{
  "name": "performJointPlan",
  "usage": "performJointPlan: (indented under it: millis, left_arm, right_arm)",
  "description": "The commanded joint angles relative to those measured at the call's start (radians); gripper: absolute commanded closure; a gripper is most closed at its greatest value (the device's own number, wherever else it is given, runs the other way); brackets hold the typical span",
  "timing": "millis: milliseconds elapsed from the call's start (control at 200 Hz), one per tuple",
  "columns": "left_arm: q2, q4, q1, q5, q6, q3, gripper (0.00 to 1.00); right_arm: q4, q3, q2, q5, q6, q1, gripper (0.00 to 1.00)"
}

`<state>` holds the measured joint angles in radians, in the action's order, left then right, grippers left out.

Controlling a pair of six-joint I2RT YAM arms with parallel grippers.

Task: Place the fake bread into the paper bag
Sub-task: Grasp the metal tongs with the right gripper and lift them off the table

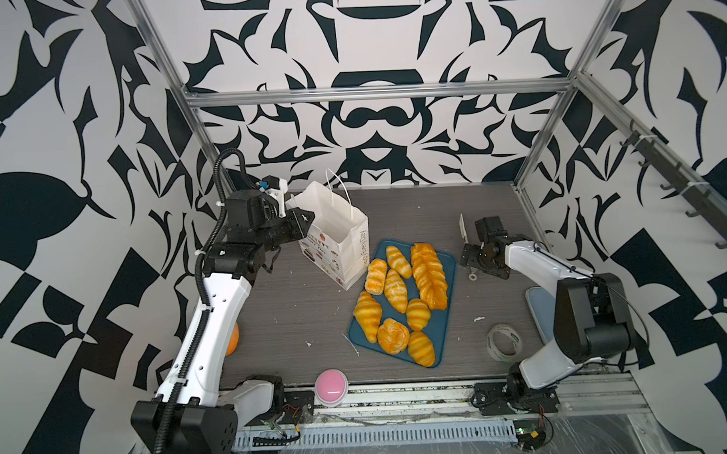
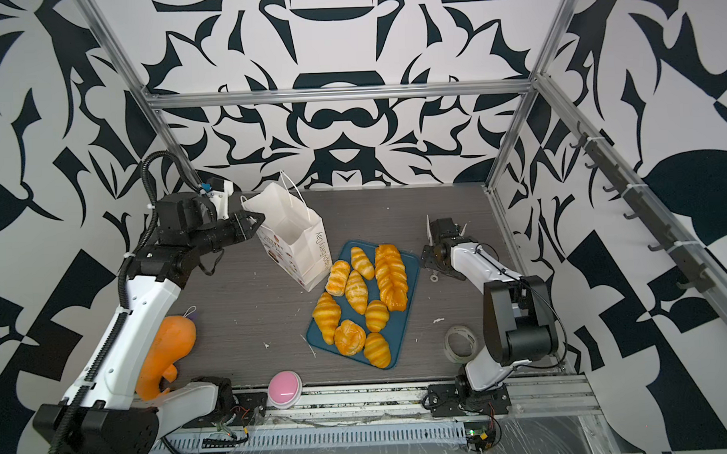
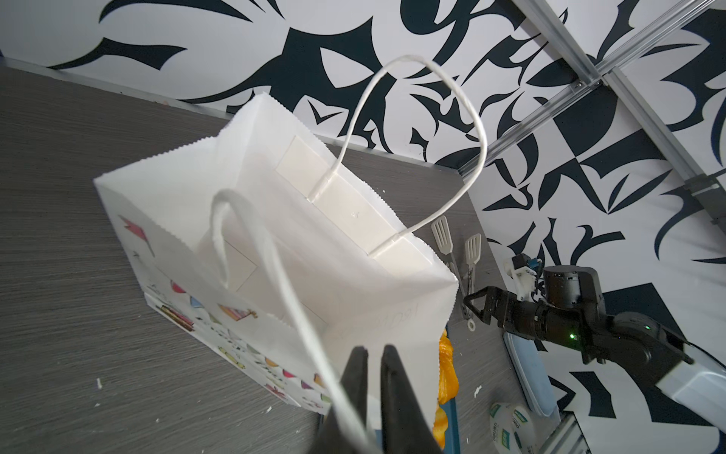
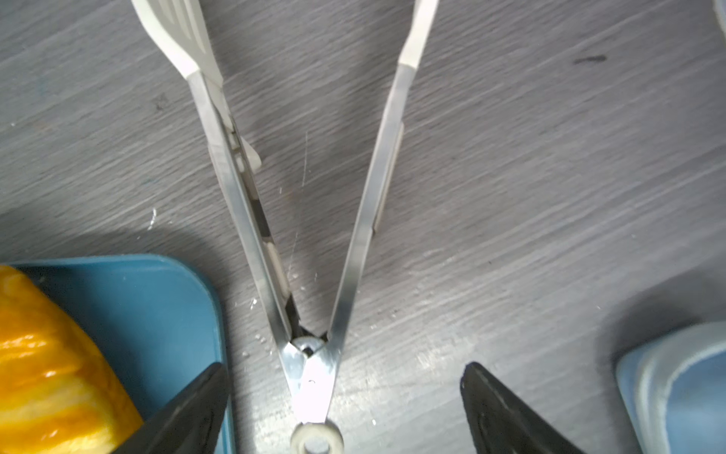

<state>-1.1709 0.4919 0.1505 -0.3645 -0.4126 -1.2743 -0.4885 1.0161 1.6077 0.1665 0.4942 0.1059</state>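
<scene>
Glossy orange, pale-striped fake bread (image 1: 397,293) is piled on a teal tray (image 1: 438,325), just beside the upright, open white paper bag (image 1: 337,237). The left gripper (image 3: 373,361) is all but closed at the bag's cord handle (image 3: 218,228); whether the handle is pinched cannot be told. The right gripper (image 4: 345,365) is spread wide over steel tongs (image 4: 235,196) lying beside the tray.

I count eight pieces of fake bread (image 1: 395,290): six croissants (image 1: 368,315), one braided loaf (image 1: 429,275), one round bun (image 1: 393,336). There is one paper bag (image 1: 336,220), one blue tray (image 1: 438,327), one pair of tongs (image 4: 310,377), one tape roll (image 1: 503,341), one pink dome (image 1: 331,387) and two robot arms (image 1: 215,316).
</scene>
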Motion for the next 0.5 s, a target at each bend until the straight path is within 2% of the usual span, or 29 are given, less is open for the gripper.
performJointPlan:
  millis: [0,495]
  left_arm:
    - [0.013,0.001,-0.005,0.028,0.026,0.020,0.87]
    - [0.021,-0.011,-0.005,0.029,0.047,0.044,0.89]
  right_arm:
    - [0.006,0.057,0.024,-0.017,-0.020,-0.010,0.04]
    - [-0.008,0.190,0.211,-0.024,-0.036,-0.037,0.07]
